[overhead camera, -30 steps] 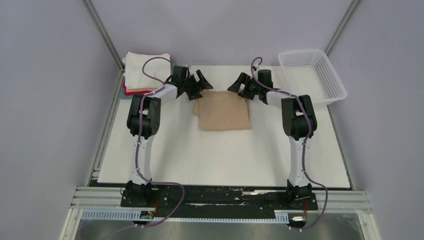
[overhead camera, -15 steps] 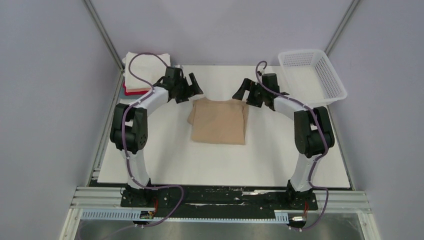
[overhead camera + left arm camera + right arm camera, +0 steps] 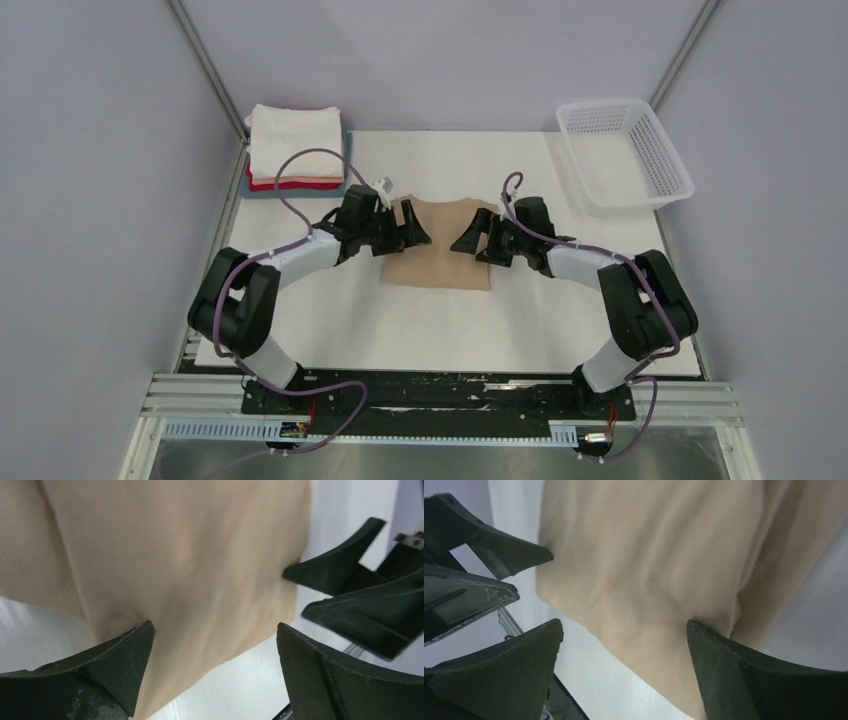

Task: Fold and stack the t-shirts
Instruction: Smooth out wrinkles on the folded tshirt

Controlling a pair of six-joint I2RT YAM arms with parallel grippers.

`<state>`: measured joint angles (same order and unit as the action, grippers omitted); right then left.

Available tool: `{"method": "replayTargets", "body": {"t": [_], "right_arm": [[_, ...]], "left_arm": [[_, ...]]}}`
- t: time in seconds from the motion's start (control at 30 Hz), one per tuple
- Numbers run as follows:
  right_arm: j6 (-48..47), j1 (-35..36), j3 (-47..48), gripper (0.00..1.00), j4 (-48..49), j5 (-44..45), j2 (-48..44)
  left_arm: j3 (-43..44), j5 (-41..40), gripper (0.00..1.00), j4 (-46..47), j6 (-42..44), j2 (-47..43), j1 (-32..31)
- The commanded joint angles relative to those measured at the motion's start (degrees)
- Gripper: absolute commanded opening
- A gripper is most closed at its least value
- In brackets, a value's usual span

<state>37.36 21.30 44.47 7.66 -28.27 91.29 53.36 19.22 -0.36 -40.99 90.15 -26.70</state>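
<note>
A tan t-shirt lies folded flat in the middle of the white table. My left gripper is open and empty over the shirt's left edge. My right gripper is open and empty over its right edge. The two face each other across the shirt. The left wrist view shows the tan shirt between my open fingers, with the right gripper's fingers beyond. The right wrist view shows the tan shirt the same way. A stack of folded shirts, cream-white on top, pink, red and grey-blue under it, sits at the back left.
A white mesh basket stands at the back right corner of the table. Metal frame posts run along both back sides. The arm bases sit on a black rail at the near edge.
Both grippers have come up a little and toward me from the back of the shirt to its left and right edges. The shirt has shifted slightly toward me and now lies flatter.
</note>
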Motion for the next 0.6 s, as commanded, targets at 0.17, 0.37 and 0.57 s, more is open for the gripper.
{"method": "replayTargets", "body": {"t": [0.17, 0.37, 0.57], "right_arm": [[-0.29, -5.04, -4.84, 1.0, 2.79, 5.61, 2.01], [-4.08, -5.23, -2.84, 1.0, -0.83, 1.98, -4.72], [-7.2, -4.36, -0.24, 1.0, -4.41, 1.07, -12.84]], "left_arm": [[-9.19, -2.6, 1.0, 4.47, -1.42, 4.61, 2.59], [-9.92, 0.47, 1.0, 4.66, 0.23, 0.2, 2.58], [-4.27, -11.37, 1.0, -3.89, 4.7, -8.0, 2.77]]}}
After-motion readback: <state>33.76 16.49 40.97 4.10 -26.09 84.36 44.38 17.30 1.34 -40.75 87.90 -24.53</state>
